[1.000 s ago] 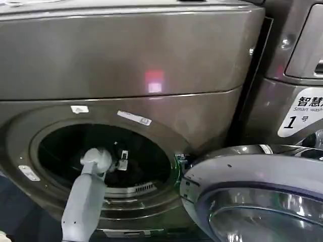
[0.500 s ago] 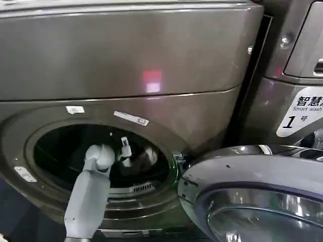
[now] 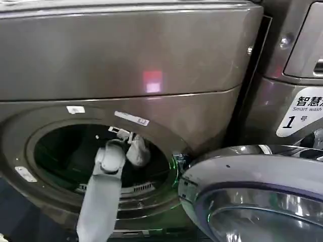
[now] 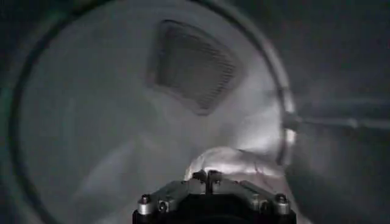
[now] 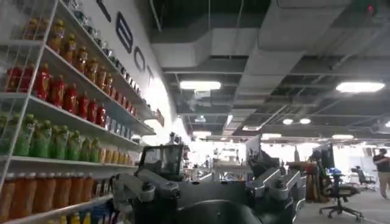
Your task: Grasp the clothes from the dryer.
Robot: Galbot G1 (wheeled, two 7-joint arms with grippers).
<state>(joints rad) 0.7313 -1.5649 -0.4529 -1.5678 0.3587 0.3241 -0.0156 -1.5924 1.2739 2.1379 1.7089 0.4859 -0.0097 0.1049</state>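
Rising toward the dryer (image 3: 126, 65) porthole's upper rim, the left gripper (image 3: 132, 138) now holds the clothes (image 3: 138, 150) pinched, lifted clear.

Whitish-grey clothes (image 3: 138, 149), seemingly plain; bronze-grey dryer (image 3: 126, 55), red light (image 3: 153, 80).

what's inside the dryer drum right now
Inside the dryer drum, the left pincer holds the clothes, a small whitish-grey bundle, near the mouth. A vent grille shows on the back wall. The arm hides part of the drum floor.
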